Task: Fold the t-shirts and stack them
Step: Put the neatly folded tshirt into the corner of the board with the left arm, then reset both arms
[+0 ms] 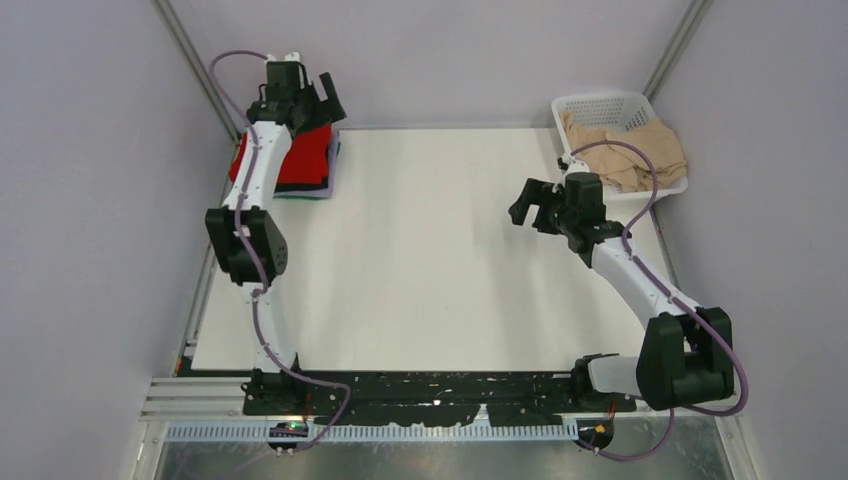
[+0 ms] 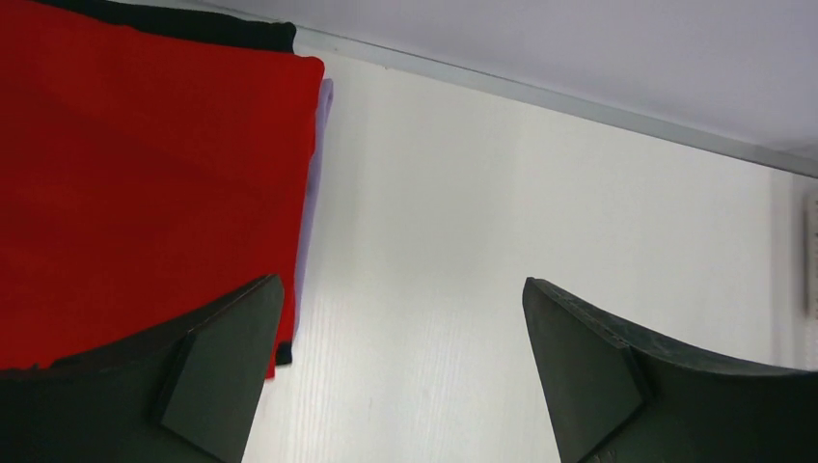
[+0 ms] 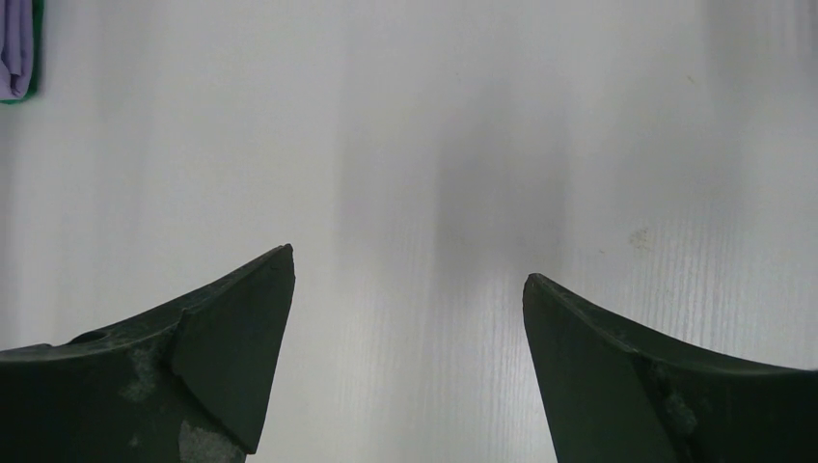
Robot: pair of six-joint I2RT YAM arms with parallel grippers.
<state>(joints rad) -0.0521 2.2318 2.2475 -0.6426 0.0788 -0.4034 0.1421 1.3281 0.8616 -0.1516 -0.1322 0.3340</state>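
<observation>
A stack of folded t-shirts lies at the table's far left corner, with the bright red shirt (image 1: pixel 305 160) on top. In the left wrist view the red shirt (image 2: pixel 145 174) fills the left side, with a black edge (image 2: pixel 193 24) and a lavender edge (image 2: pixel 318 193) showing under it. My left gripper (image 1: pixel 330 103) hovers at the stack's far right edge, open and empty (image 2: pixel 400 328). Crumpled beige shirts (image 1: pixel 630 150) lie in the basket. My right gripper (image 1: pixel 525 203) is open and empty (image 3: pixel 407 318) over the bare table, left of the basket.
The white lattice basket (image 1: pixel 600 105) stands at the far right corner. The white table (image 1: pixel 430 260) is bordered by a metal frame and grey walls. The stack's lavender and green edges (image 3: pixel 14 48) show at the top left of the right wrist view.
</observation>
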